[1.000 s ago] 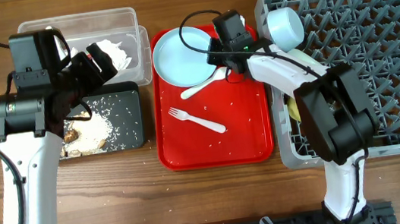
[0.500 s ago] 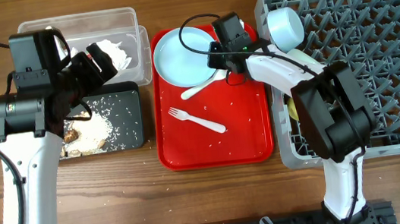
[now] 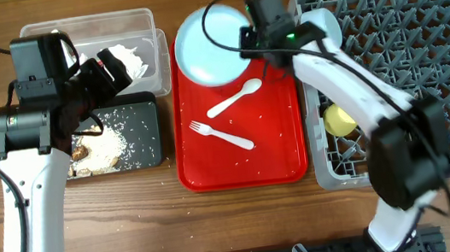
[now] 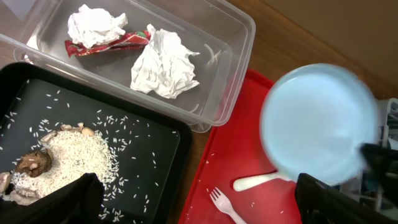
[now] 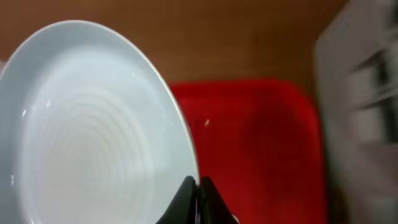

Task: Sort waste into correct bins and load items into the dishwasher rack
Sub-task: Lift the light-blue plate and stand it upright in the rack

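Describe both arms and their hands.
The left arm and right arm have white rounded links with chunky black joint housings. The left hand and right hand are black. Black cables loop off both; a green light shows on the right wrist.

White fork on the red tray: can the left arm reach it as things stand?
Probably yes. The fork lies flat and uncovered on the red tray, apart from the spoon. The open left gripper hovers beside that tray; the right gripper holds the plate at its far end.
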